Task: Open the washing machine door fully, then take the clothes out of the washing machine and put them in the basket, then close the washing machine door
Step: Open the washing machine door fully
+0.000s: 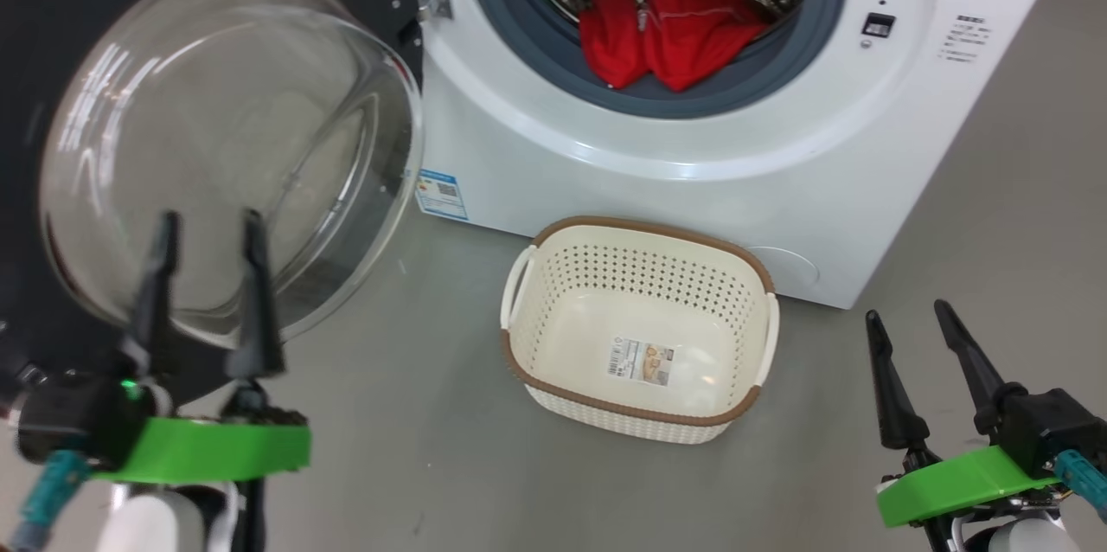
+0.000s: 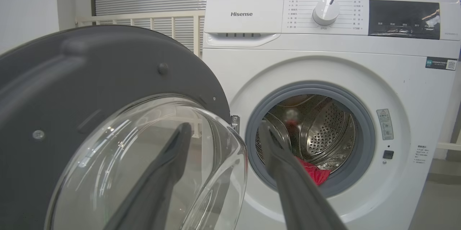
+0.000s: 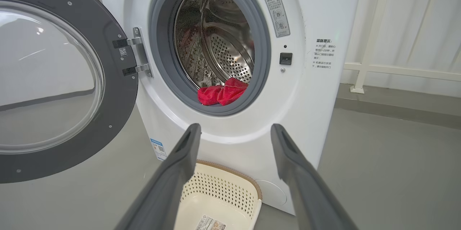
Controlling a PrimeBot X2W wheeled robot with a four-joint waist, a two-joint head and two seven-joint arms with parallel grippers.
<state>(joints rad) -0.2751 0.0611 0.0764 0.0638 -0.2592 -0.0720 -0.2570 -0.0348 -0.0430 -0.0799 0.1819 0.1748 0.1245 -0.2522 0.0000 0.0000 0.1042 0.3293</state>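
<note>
The white washing machine [image 1: 744,180] [image 2: 252,64] [image 3: 317,13] stands with its door [image 1: 225,145] [image 2: 90,122] [image 3: 54,78] swung wide to the left. Red clothes [image 1: 670,33] [image 3: 221,93] [image 2: 313,174] lie at the drum's front lip, on the grey ring. The cream basket [image 1: 644,249] [image 3: 216,190] sits on the floor in front of the machine, with nothing in it. My left gripper [image 1: 209,227] [image 2: 223,129] is open, just before the door's glass bowl, holding nothing. At the lower right my right gripper [image 1: 908,317] [image 3: 234,132] is open, above the floor beside the basket.
Grey floor [image 1: 450,448] spreads around the basket. A white railing [image 2: 144,17] and blinds stand behind the machine, and a white rail [image 3: 396,69] runs along the wall to its right.
</note>
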